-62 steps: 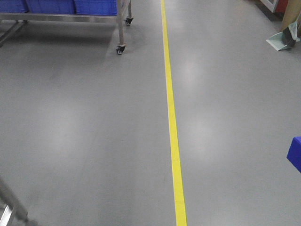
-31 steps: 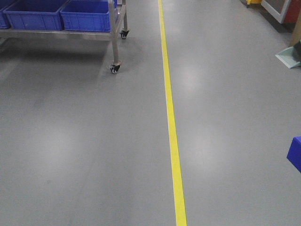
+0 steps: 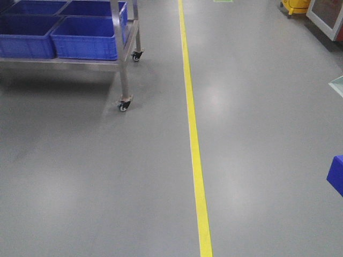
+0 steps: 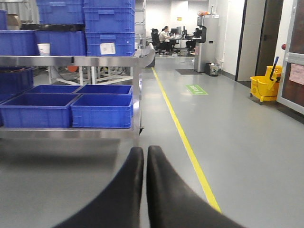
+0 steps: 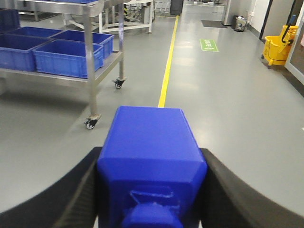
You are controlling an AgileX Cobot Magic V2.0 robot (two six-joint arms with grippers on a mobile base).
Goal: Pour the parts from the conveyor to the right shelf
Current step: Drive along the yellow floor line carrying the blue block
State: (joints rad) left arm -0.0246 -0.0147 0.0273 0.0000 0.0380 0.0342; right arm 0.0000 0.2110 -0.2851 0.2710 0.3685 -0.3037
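Grips the part (image 5: 149,142) in the right gripper (image 5: 151,159), holds the left gripper (image 4: 145,159) pinched shut (nothing between), faces down the aisle, a shelf (image 3: 64,63) with blue bins (image 3: 86,40) left of a yellow line (image 3: 195,160).

Glossy grey floor (image 3: 80,176). A yellow line (image 3: 194,144) runs from near edge to far edge, just right of centre. A steel shelf (image 3: 64,62) on casters (image 3: 124,105) stands at the floor's far left corner, with blue bins (image 3: 86,43) side by side on its low tier. The corner of a blue part (image 3: 337,174) is cropped at the right edge. A yellow item (image 3: 296,6), also cropped, is at the far right corner.
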